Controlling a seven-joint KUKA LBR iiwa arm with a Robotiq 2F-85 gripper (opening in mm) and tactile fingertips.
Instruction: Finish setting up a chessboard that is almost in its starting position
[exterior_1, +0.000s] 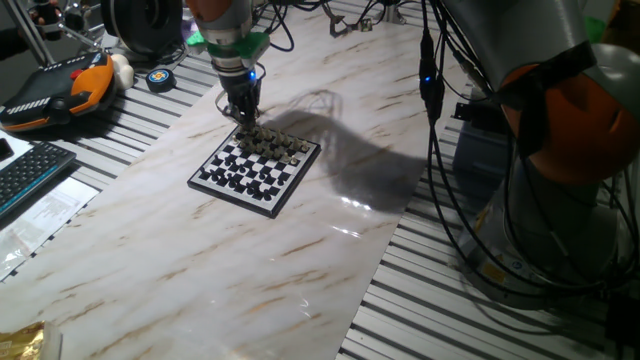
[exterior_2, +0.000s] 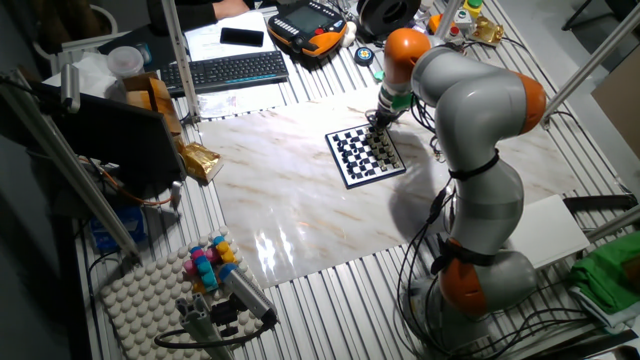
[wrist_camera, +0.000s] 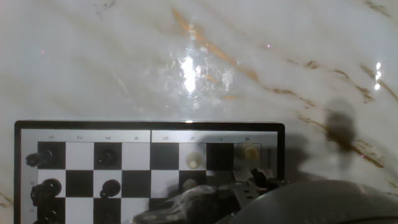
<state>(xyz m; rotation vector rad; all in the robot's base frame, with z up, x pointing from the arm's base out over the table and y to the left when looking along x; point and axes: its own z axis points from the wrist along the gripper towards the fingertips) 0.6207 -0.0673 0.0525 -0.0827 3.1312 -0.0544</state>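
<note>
The chessboard (exterior_1: 252, 172) is a small black-and-white checked board with a thin black rim, lying on the marble sheet. It also shows in the other fixed view (exterior_2: 362, 157) and in the hand view (wrist_camera: 81, 165). Pale pieces (exterior_1: 277, 146) stand along its far side and dark pieces (exterior_1: 232, 180) along its near side. My gripper (exterior_1: 243, 120) hangs low over the board's far left corner, just above the pale pieces (wrist_camera: 194, 160). Its fingers (wrist_camera: 205, 202) are a dark blur at the bottom of the hand view. The gap between them is hidden.
A black keyboard (exterior_1: 28, 172) and papers lie at the left edge. An orange and black hand-held controller (exterior_1: 62, 88) and a round puck (exterior_1: 160, 80) are at the back left. The arm's base (exterior_1: 560, 200) and hanging cables (exterior_1: 432, 90) stand on the right.
</note>
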